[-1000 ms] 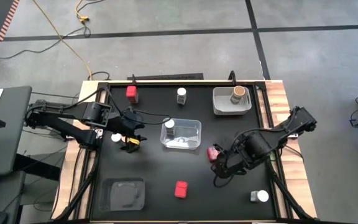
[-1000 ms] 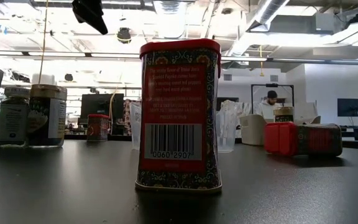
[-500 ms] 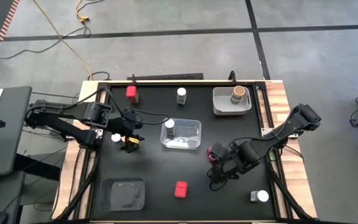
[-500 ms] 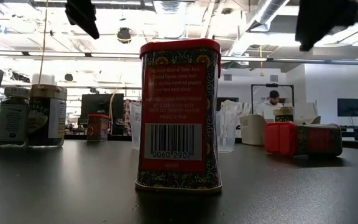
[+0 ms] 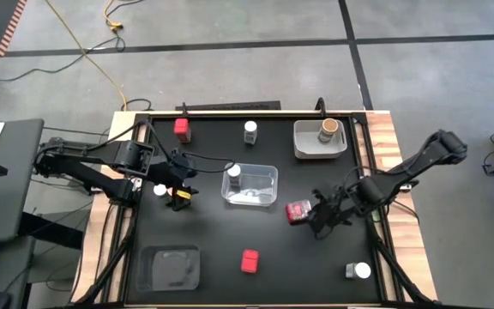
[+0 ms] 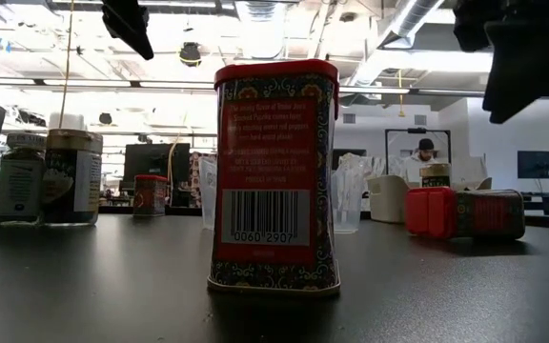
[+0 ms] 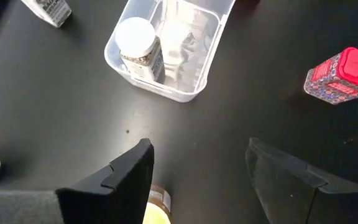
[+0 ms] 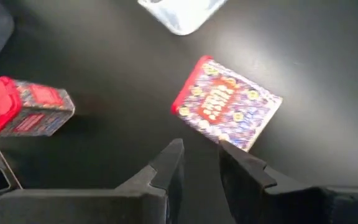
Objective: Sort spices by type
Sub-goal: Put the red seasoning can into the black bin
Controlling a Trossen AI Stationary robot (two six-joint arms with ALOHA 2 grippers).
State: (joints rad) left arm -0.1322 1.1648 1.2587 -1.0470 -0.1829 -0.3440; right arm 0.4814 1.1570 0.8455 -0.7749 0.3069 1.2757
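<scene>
A red boxy spice tin [image 5: 297, 211] lies on its side near the table's middle; in the right wrist view the same tin [image 8: 229, 112] lies just ahead of the fingers. My right gripper [image 8: 199, 146] hovers right of it [image 5: 321, 218], narrowly open and touching nothing. My left gripper [image 7: 197, 149] hangs open over the table's left part [image 5: 178, 184], above a small container with yellow on it [image 7: 155, 202]. Another red tin [image 5: 249, 260] stands upright near the near edge. A white-lidded jar [image 7: 138, 50] stands in the clear tray [image 5: 264, 187].
A tan jar [image 5: 328, 129] stands in the grey tray [image 5: 303, 146] at the far right. A red tin [image 5: 181, 128] and a white-lidded jar [image 5: 250, 130] stand near the far edge. Another white-lidded jar [image 5: 358, 271] stands near the right corner; a clear tray [image 5: 171, 268] sits near the left.
My right gripper has come down toward the lying red tin, and its arm has swung outward. The tin has stayed lying where it was. The left arm has kept still.
</scene>
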